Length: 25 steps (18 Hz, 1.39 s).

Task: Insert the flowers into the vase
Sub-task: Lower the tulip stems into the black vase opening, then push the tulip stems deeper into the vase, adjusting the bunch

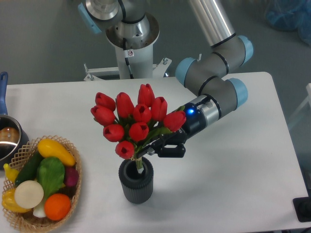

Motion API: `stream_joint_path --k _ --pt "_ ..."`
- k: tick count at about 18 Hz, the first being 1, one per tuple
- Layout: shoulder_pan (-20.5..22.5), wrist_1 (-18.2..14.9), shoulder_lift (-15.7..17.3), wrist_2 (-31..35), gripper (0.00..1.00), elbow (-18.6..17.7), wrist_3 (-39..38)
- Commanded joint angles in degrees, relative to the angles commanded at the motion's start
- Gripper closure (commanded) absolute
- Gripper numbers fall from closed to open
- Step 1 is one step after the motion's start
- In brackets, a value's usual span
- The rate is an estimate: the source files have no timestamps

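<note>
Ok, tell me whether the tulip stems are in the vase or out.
In: the tulips' stem ends dip into the vase mouth, claw gripping them.

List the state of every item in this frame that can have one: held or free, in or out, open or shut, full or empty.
flowers: held upright-tilted in the claw, stem ends inside the vase mouth, buds above the rim.
vase: upright on the table, stems entering it.
claw: shut on the flower stems just above the vase.
basket: on the table, filled with vegetables.
pot: at the left edge, no lid visible, only partly in view.
</note>
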Motion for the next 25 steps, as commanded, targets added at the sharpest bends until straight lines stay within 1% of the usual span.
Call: stream_joint_path --k 4,12,22,25 --pt "-0.4 0.0 -0.6 -0.1 0.85 -0.7 2.0" --pt "-0.6 0.0 -1.7 -0.1 0.85 -0.8 2.6" --pt "-0.5 0.0 -1.8 -0.1 0.85 -1.7 2.6" --pt "-0.6 0.0 -2.3 -0.1 0.85 -2.2 5.4"
